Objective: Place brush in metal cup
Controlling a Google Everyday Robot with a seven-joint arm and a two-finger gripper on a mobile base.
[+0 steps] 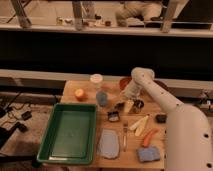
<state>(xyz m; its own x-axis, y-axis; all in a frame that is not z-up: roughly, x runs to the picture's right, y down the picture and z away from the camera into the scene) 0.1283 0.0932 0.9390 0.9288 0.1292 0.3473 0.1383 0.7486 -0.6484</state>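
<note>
My gripper hangs low over the middle of the wooden table, at the end of the white arm that comes in from the lower right. Just to its right stands a small dark, shiny cup that looks like the metal cup. A short dark object with a pale underside, probably the brush, lies on the table a little to the gripper's front left. I cannot see anything held in the gripper.
A green tray fills the front left. A pale blue cup, white cup and orange stand at the back left. A fork, blue cloth, yellow piece, carrot and blue sponge lie in front.
</note>
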